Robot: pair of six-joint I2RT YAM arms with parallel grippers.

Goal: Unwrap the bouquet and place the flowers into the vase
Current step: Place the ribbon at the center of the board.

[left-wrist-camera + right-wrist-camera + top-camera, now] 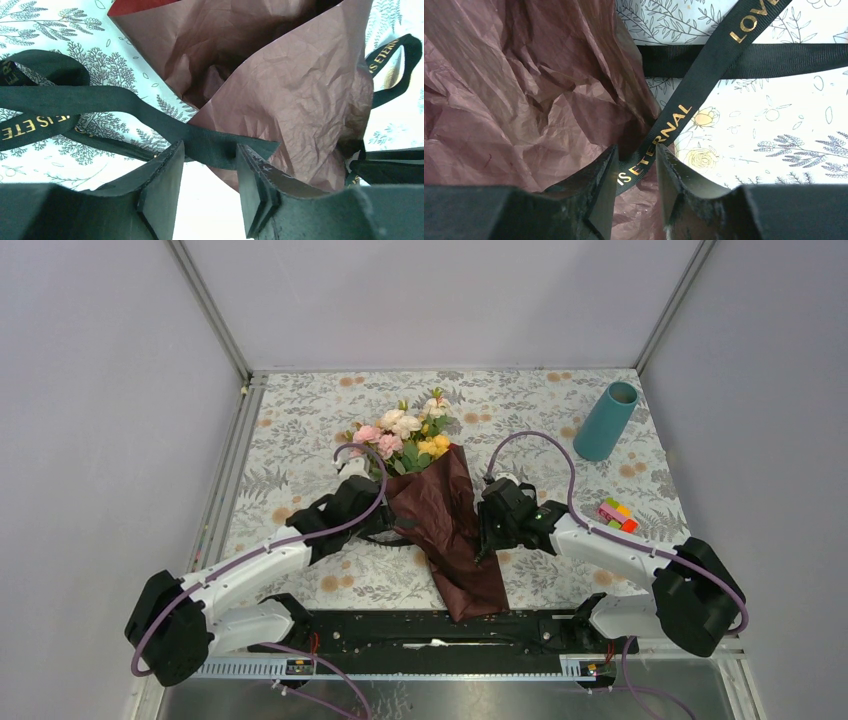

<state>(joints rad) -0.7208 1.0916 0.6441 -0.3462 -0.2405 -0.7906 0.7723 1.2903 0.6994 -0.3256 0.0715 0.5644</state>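
1. Top view: bouquet [445, 515] lies flat on the floral tablecloth [300, 430], still wrapped but not tied. Its flowers [405, 430] point to the far side and the paper tail points at the arm bases.
2. Same view: vase [606, 421] stands upright, well apart from the bouquet, far-right of it. Nothing in it that I can see.
3. Same view: multicoloured block toy [617, 515] sits right of the bouquet, nearer than the vase.
4. Same view: left gripper [388, 532] is down just beside the bouquet's left edge at mid-wrap. Right gripper [486, 545] is just beside its right edge, about level with the left. Finger gap is too small to read from up here.
5. Left wrist: fingers [160, 185] stand roughly half apart, with bare cloth visible in the gap.
6. Left wrist: the cut end of the black ribbon [100, 100] lies across the gap at the fingertips, unpinched as far as I can tell. Maroon wrapping paper [290, 90] sits right behind it, and more ribbon loops run out left of the bouquet.
7. Right wrist: fingers [596, 185] are a bit narrower than half apart. A gold-lettered ribbon strand ("IS ETERNAL") runs diagonally down into the gap, face up, filling it from finger to finger.
8. Right wrist: cannot tell whether that strand is clamped or just lying there. The paper is just left of the fingers, and a second strand crosses the cloth beyond.
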